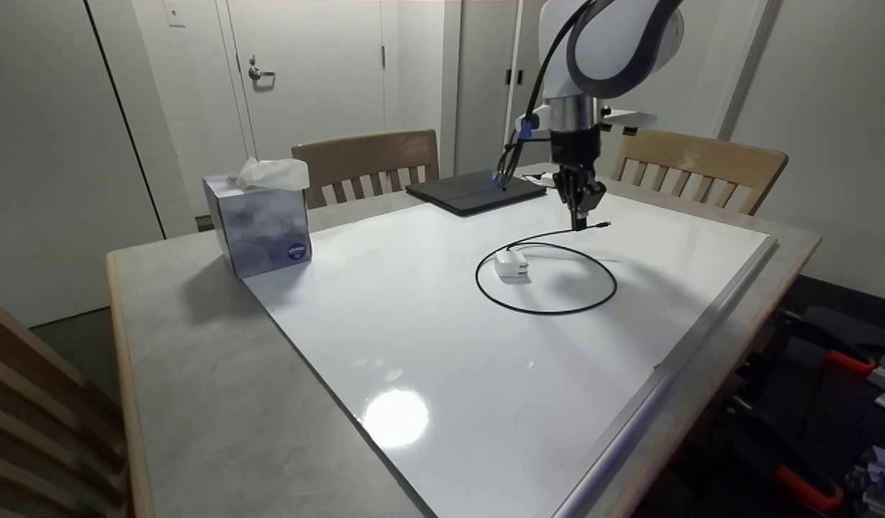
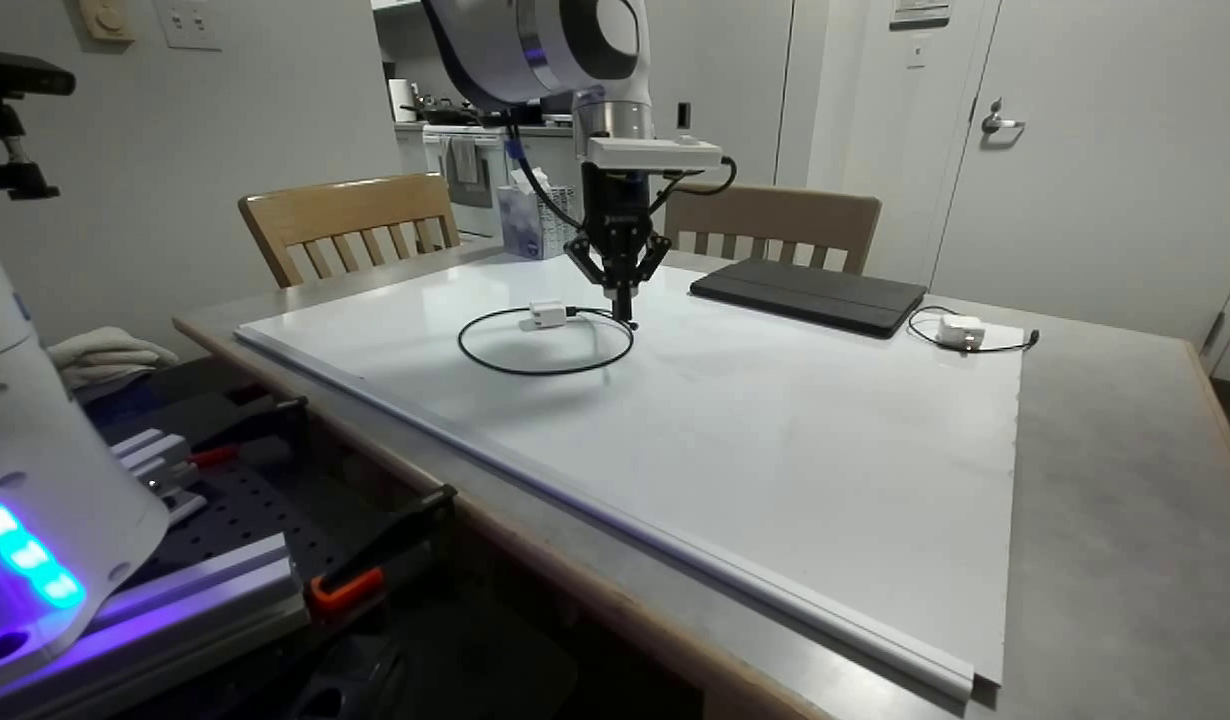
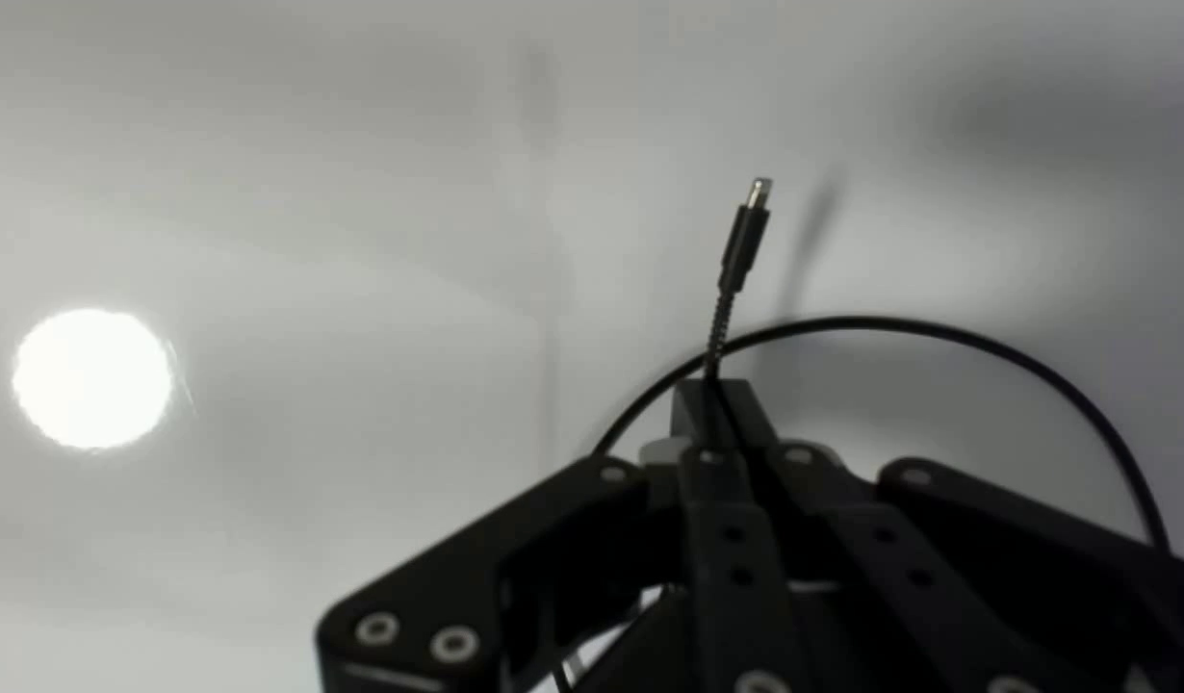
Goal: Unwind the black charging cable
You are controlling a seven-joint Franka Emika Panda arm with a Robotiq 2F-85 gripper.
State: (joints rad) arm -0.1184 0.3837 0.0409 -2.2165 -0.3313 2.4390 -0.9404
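Note:
The black charging cable (image 1: 548, 313) makes one wide loop on the white board, also seen in an exterior view (image 2: 545, 373) and in the wrist view (image 3: 857, 322). One end runs to a white plug block (image 1: 511, 263) inside the loop, which shows in an exterior view too (image 2: 547, 314). My gripper (image 1: 578, 223) is shut on the cable just behind its small metal-tipped plug (image 3: 744, 241). The fingertips (image 3: 712, 399) point down, and the plug sticks out past them. The plug's shadow lies apart from it, so this end is above the board. The gripper (image 2: 623, 308) partly hides the cable there.
A flat dark pad (image 2: 810, 294) lies at one edge of the board. Beside it is another white charger (image 2: 960, 332) with a thin black cord. A tissue box (image 1: 270, 223) stands at a board corner. Chairs (image 1: 370, 162) surround the table. A raised metal rail (image 1: 673, 374) edges the board.

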